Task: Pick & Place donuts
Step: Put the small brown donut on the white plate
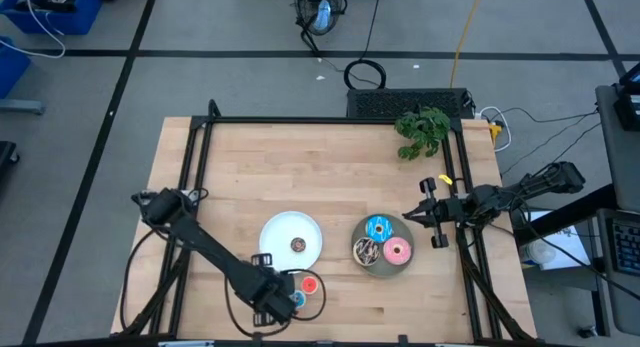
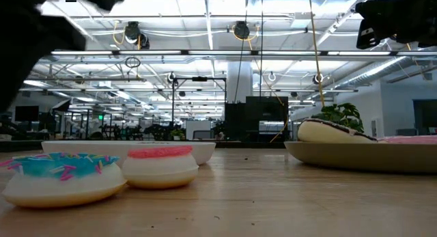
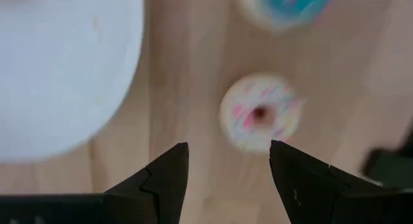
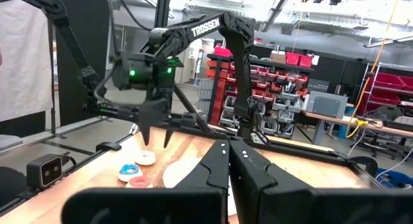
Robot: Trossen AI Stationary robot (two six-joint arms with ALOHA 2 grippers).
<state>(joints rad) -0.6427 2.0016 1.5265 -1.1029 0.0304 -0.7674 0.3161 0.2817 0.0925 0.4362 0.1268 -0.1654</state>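
My left gripper [image 3: 229, 150] is open and hovers above the table's near edge [image 1: 272, 305], pointing down. Just beyond its fingertips lies a small white donut with pink sprinkles, and a small blue sprinkled donut [image 3: 284, 4] [image 1: 297, 300] lies beside it. A tiny pink-red donut [image 1: 264, 259] sits by the white plate [image 1: 280, 227], which carries a tiny brown donut [image 1: 298, 245]. The grey plate [image 1: 400, 272] holds larger blue [image 1: 378, 228], pink [image 1: 397, 251] and dark [image 1: 366, 251] donuts. My right gripper [image 4: 229, 150] is shut and waits off the grey plate's right side [image 1: 410, 217].
A small green plant [image 1: 422, 129] stands at the table's far right corner. A black frame rail [image 1: 330, 119] runs along the table's far edge and sides. Bare wood lies across the table's far half and between the two plates.
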